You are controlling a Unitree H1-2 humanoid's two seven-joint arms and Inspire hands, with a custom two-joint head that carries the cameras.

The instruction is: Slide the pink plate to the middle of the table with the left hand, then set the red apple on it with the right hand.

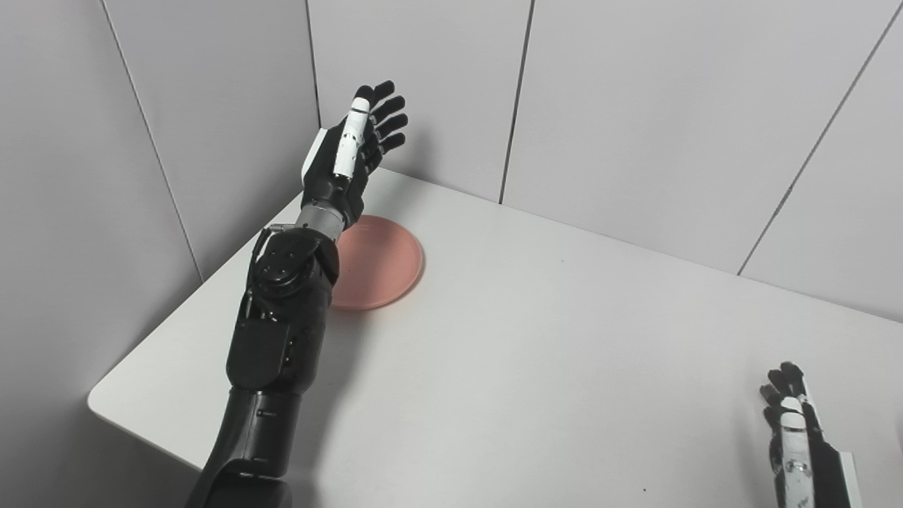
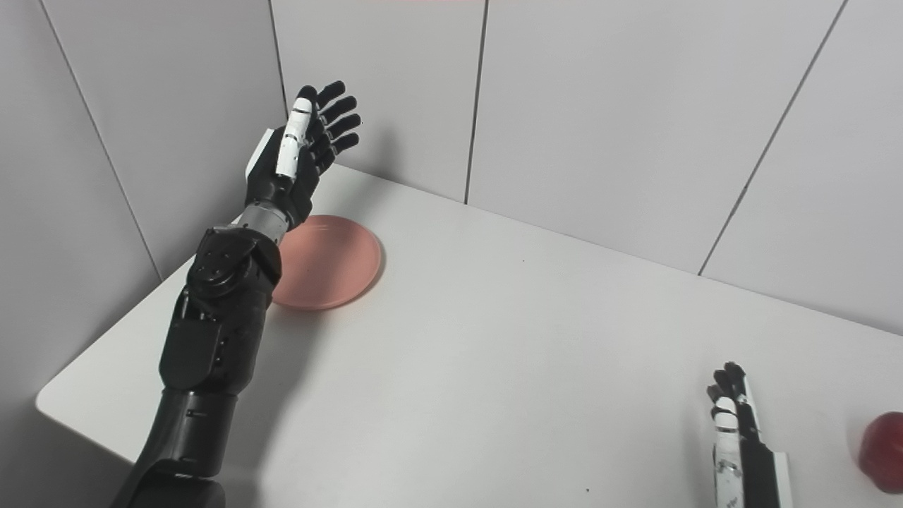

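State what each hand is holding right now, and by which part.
Nothing is held. The left hand is raised with fingers apart beyond the pink plate; the right hand waits empty beside the red apple.

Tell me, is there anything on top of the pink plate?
No food on the pink plate. The left hand is raised above its far-left edge, open, and the forearm covers that part, so I cannot see there.

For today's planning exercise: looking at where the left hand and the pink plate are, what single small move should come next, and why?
Probably lower the left hand onto the pink plate. The hand is open and raised above the plate's far side, not touching it, and the plate sits near the table's left corner, not its middle.
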